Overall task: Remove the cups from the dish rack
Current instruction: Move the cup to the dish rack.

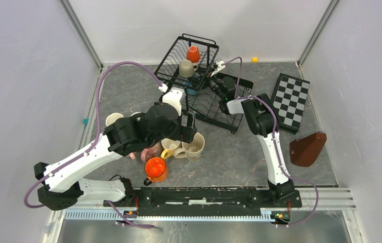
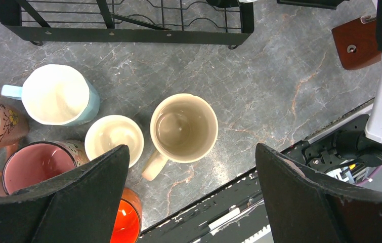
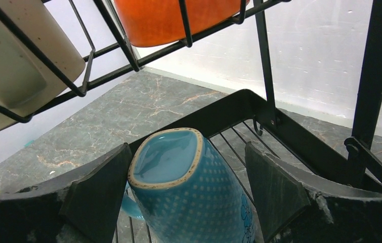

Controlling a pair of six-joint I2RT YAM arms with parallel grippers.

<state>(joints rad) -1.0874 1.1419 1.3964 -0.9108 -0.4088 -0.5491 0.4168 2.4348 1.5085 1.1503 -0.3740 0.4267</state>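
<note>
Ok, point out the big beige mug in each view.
Top external: the beige mug stands just below picture centre, nearer the arm bases than the dish rack.
Left wrist: mid-picture, handle pointing lower left.
Right wrist: not in it.
Shared landmark: the dish rack's black frame, along the top edge and across the right wrist view.

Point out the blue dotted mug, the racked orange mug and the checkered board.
blue dotted mug (image 3: 194, 207), right wrist view, side wall
racked orange mug (image 1: 193, 53), top view, its body
checkered board (image 1: 290, 100), top view, its centre
</note>
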